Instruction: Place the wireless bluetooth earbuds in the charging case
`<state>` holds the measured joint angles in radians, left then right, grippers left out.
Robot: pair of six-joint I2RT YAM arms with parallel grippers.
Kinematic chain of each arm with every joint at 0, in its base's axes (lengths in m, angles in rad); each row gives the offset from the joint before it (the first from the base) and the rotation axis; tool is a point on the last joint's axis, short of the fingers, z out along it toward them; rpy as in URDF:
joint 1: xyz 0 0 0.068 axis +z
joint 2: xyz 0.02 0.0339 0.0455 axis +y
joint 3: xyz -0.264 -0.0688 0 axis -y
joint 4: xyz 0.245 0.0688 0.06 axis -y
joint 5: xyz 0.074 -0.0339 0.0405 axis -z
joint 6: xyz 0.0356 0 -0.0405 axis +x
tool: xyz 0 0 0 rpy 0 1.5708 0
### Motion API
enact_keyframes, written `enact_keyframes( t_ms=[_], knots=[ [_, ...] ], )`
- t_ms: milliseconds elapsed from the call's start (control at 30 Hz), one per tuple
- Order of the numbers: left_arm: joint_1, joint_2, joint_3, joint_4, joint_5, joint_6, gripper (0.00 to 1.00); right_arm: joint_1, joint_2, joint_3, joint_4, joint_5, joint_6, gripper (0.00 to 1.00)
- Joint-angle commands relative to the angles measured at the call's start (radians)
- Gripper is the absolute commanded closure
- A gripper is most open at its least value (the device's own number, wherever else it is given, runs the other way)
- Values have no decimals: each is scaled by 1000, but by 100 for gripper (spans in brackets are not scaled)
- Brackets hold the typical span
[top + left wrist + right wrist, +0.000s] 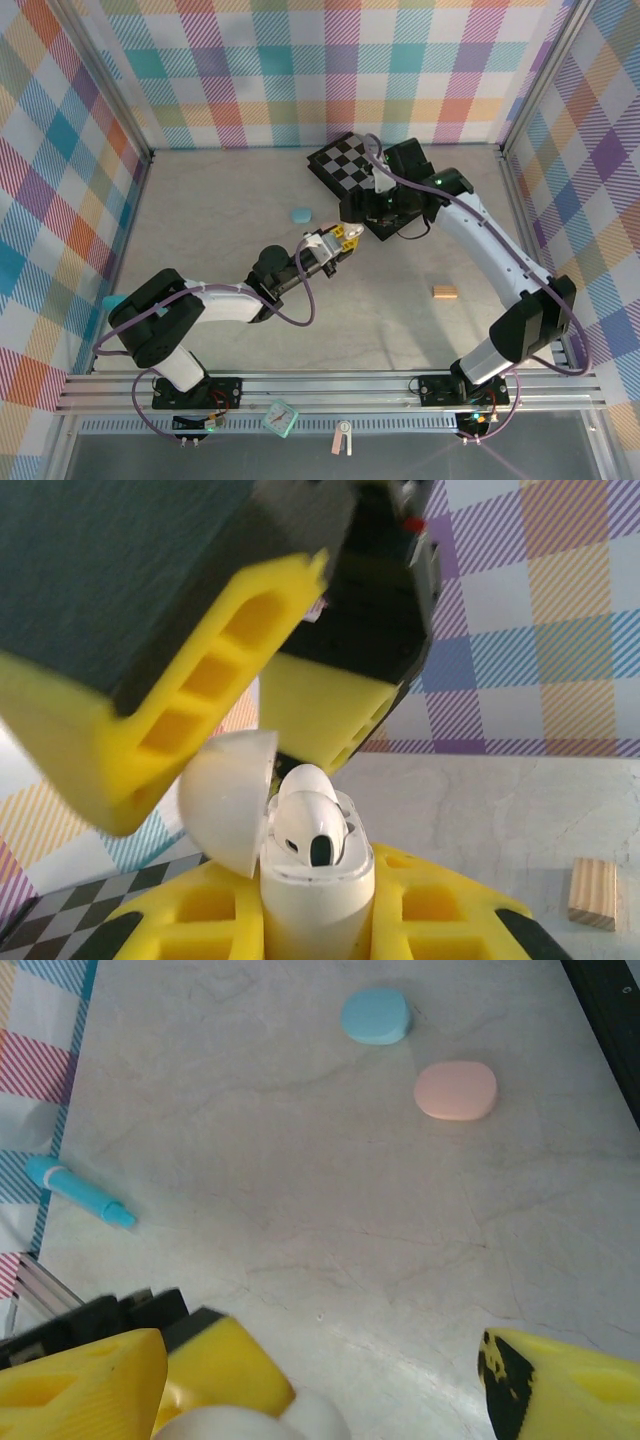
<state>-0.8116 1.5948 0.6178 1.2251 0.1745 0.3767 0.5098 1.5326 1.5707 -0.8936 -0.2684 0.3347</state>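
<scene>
- The pale marbled bench carries a black-and-white chequered mat at the far side; both arms meet just in front of it
- The right claw hangs directly above the case, its yellow fingers spread wide apart with nothing between them: released
- The left claw is clenched on the white pebble-shaped plastic charging case, holding it upright off the bench with one yellow finger on each side
- The case's rounded white lid is hinged open to the left
- A white glossy plastic earbud sits in the case's well, its head standing a little proud of the rim
- Step in hand, as I judge it: the earbud has been let go into its well. Whether a second well is filled I cannot tell
- The next move probably calls for lifting the right claw clear without brushing the lid, then pressing the earbud home if it sits high, while the left grip stays steady
</scene>
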Motion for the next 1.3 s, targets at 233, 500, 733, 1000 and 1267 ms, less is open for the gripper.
enact_keyframes(
  t_ms=[233, 500, 733, 1000, 1267],
  knots=[
    [46, -86, 19, -68, 0, -140, 100, 3, -242, -134, -9, 75, -76, 19],
    [79, -232, 99, -791, 46, -253, 100, 2, -493, -404, 267, 77, -300, 8],
    [78, -200, 253, -1286, -8, -463, 100, 2, -643, -587, 316, -65, -530, 1],
    [78, 35, 397, -1543, 79, -579, 100, 2, -669, -668, 417, -67, -487, 1],
    [79, 171, 470, -1576, 44, -604, 92, 3, -677, -694, 420, -56, -497, 1]
  ],
)
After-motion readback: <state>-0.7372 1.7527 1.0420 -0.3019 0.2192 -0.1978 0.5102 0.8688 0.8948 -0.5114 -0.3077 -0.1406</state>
